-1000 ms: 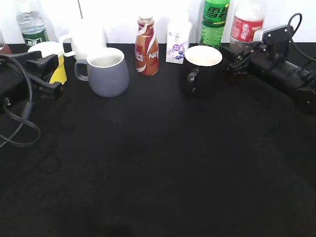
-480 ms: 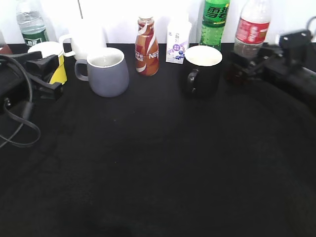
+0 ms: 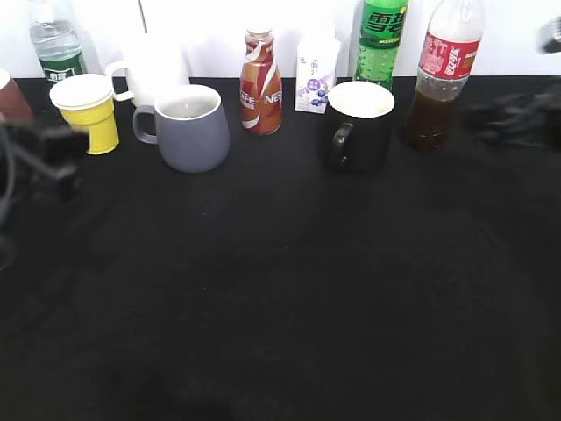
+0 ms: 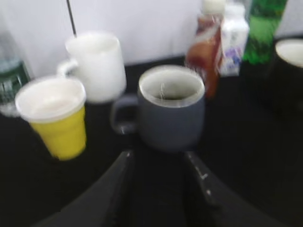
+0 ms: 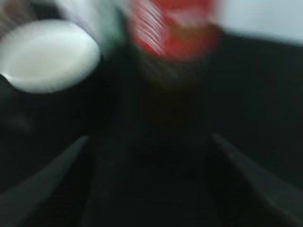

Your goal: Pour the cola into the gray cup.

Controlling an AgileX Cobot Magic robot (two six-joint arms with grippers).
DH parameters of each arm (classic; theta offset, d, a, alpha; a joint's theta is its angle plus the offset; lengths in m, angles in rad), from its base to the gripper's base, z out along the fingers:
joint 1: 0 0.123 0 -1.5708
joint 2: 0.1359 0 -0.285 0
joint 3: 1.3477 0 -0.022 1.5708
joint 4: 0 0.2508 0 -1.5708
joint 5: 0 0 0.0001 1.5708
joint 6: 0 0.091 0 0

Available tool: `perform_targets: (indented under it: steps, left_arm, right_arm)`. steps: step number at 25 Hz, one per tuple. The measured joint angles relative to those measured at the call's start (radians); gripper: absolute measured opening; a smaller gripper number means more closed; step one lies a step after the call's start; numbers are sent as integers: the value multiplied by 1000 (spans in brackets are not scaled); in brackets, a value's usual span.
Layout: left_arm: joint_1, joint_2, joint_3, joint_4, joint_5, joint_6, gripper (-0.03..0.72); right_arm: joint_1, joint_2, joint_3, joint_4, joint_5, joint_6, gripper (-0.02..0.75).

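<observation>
The cola (image 3: 443,77) stands upright at the back right of the black table, free of any gripper. The gray cup (image 3: 189,127) stands at the back left, handle to the left. My left gripper (image 3: 60,147) is blurred at the left edge, apart from the cup. In the left wrist view its jaws (image 4: 158,158) are open and empty, with the gray cup (image 4: 171,109) just ahead. My right gripper (image 3: 495,118) is blurred to the right of the cola. In the right wrist view its jaws (image 5: 149,139) are wide open, with the cola (image 5: 174,42) ahead and apart.
A black mug (image 3: 359,123) stands left of the cola. A Nescafe bottle (image 3: 260,83), a small carton (image 3: 316,74) and a green soda bottle (image 3: 379,39) line the back. A white mug (image 3: 153,66), a yellow cup (image 3: 88,110) and a water bottle (image 3: 54,44) stand at the back left.
My right gripper has drawn back to the right, away from the cola, which now stands free. My left gripper has pulled back to the left, uncovering the yellow cup.
</observation>
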Motion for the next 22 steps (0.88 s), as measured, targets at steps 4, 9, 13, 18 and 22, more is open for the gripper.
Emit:
perform_targets:
  steps: [4, 9, 13, 18, 22]
  left_arm:
    - [0, -35, -59, -9, 129, 58, 261]
    - [35, -78, -63, -4, 130, 61, 261]
    - [148, -227, -63, 63, 290, 61, 261]
    - [389, -608, -64, 235, 814, 27, 261]
    - [418, -811, -97, 274, 1177, -121, 261]
  right_arm:
    - [179, -171, 1, -304, 485, 405, 555]
    - [353, -181, -10, 368, 908, -215, 526]
    - [403, -326, -102, 972, 1059, -807, 524]
    - [403, -610, -105, 1119, 1243, -895, 524]
    - [403, -774, -98, 1148, 1367, -908, 522]
